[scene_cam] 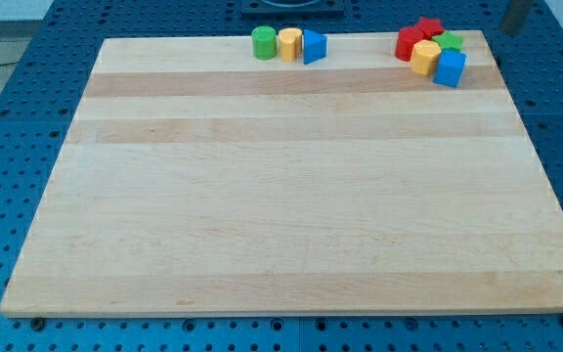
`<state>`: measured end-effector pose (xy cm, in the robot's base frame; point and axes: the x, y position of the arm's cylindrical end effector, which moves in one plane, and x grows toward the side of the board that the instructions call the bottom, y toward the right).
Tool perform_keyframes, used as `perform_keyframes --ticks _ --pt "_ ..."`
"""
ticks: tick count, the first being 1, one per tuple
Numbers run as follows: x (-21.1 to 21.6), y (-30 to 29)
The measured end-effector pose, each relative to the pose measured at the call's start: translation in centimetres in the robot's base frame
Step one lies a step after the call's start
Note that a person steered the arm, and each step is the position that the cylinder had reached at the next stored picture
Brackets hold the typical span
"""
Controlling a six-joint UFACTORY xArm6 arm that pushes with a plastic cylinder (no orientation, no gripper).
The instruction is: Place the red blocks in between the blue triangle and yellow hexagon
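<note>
Wooden board [291, 196], our tip at the view's top right, no gripper state to tell, red blocks [416, 37] beside yellow hexagon [425, 58], blue triangle [314, 46] well apart.

No text, label, brand, number or sign can be read anywhere, neither on the blocks nor on the counter [291, 196].

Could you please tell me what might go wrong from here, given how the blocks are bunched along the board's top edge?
1. The red blocks sit packed against the yellow hexagon, a green block and a blue cube, so pushing them will likely drag neighbours along.
2. That cluster lies at the board's top edge; a stray push could tip blocks off.
3. My tip seems to sit off the board, at the view's top right.
</note>
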<state>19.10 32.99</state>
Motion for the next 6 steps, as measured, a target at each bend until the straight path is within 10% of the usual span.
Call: perform_keyframes --ticks 6 --pt "0.6 -12.7"
